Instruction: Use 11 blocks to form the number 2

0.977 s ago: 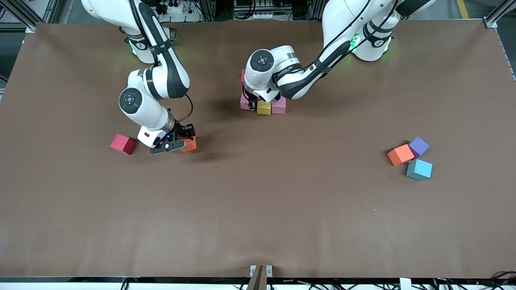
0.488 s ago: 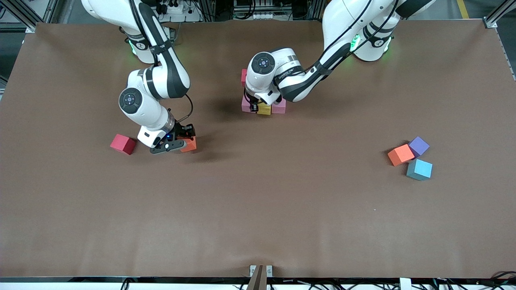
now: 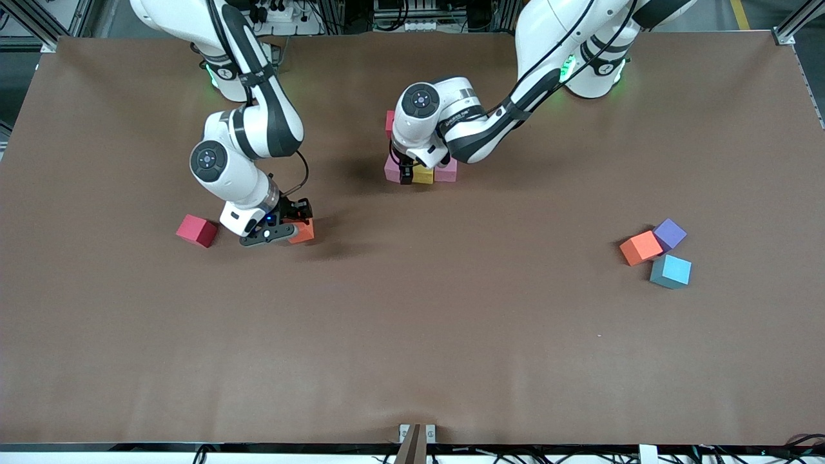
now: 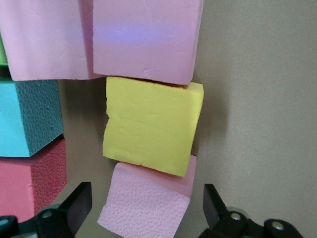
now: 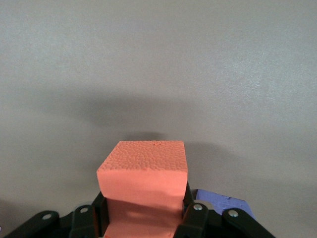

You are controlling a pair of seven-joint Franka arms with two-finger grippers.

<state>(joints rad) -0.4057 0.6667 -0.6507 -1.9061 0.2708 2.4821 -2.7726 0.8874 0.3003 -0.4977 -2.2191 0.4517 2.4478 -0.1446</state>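
A pink block (image 4: 152,126), straddled by the left gripper's (image 4: 143,213) released fingers, may be dragged on withdrawal; the orange block (image 5: 143,186) is clamped by the right gripper (image 5: 144,214).

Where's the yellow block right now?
Front view: the yellow block sits between two pink blocks at mid-table, under the open left gripper.

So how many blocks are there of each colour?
Pink blocks: 3
Red blocks: 2
Orange blocks: 2
Light blue blocks: 2
Yellow blocks: 1
Green blocks: 1, just a sliver showing
Purple blocks: 1, maybe one more half hidden
Total: at least 12
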